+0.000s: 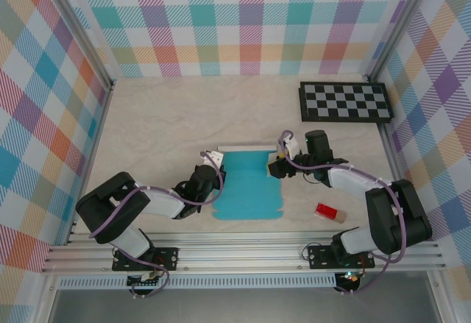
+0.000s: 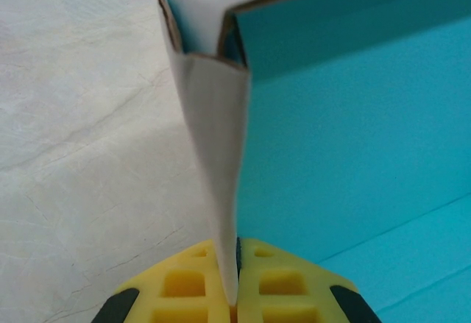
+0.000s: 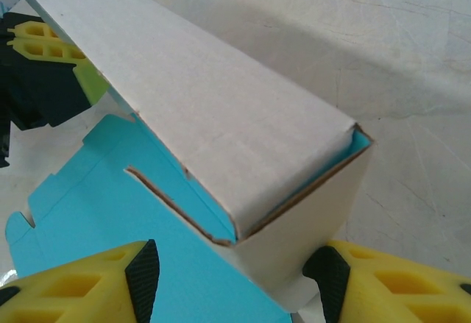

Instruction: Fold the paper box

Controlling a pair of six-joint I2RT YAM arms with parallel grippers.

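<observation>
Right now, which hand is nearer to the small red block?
Right. The right hand is at the right side of the paper box, just left of and beyond the red block; the left hand pinches the box's left wall, farther away.

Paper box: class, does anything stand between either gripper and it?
Nothing visible does. The left gripper is pinched shut on the upright left flap of the paper box; the right gripper, open, straddles its folded right corner.

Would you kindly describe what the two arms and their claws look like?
The left arm and right arm share black joint housings, white links and looping purple cables. The left claw and right claw have yellow fingers with square recesses and black pads.
</observation>
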